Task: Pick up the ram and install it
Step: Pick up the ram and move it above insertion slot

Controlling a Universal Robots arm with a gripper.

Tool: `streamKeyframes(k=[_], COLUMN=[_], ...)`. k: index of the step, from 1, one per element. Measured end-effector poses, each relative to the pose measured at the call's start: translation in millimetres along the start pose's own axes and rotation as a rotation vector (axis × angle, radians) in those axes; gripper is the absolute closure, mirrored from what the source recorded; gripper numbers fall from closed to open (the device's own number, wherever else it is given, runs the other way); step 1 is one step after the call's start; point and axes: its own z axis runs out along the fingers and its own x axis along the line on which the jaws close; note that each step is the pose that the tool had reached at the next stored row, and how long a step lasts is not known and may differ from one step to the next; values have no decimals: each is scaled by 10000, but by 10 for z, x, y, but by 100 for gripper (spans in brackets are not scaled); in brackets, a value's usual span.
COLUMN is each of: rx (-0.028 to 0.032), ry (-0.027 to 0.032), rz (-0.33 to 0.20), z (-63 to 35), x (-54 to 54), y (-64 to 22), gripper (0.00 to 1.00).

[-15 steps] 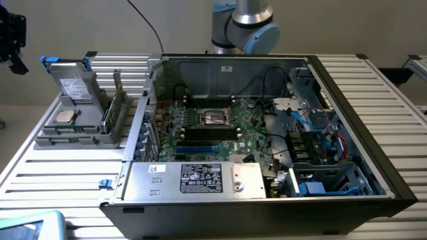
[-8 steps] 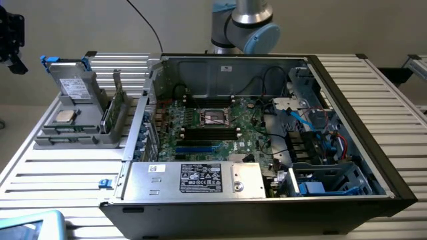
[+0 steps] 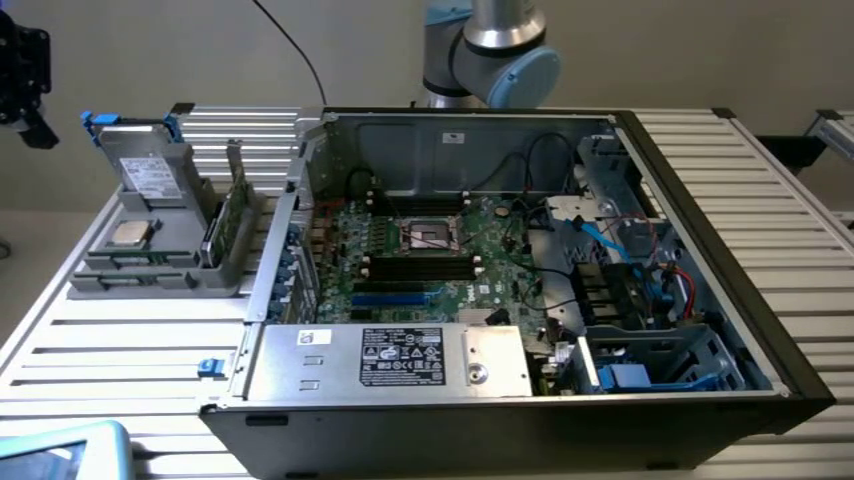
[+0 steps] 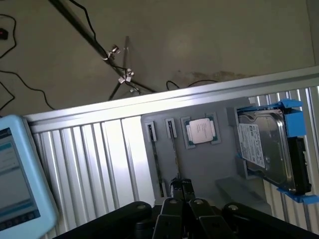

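Two ram sticks (image 3: 230, 218) stand on edge in slots of a grey holder (image 3: 160, 275) at the exterior view's left, beside the open computer case (image 3: 534, 250). The wrist view sees them edge-on as thin strips (image 4: 155, 154). My gripper (image 4: 182, 191) is shut with nothing between its fingers. It hangs well above the holder and apart from the sticks. In the exterior view the gripper (image 3: 38, 135) is a dark shape at the far left edge. The black memory slots (image 3: 424, 266) lie on the motherboard inside the case.
The holder also carries a silver processor chip (image 4: 201, 131) and a hard drive in a blue bracket (image 4: 266, 149). A light blue tablet-like device (image 4: 20, 174) lies on the slatted table (image 3: 120, 350). Cables and drive cages crowd the case's right side (image 3: 627, 260).
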Motion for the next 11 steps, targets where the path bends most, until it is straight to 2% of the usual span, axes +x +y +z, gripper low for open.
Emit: streamKeyframes(k=[11], rx=[10], ry=[2], rz=[-107], z=[0], x=[-1], y=[1], gripper=[89])
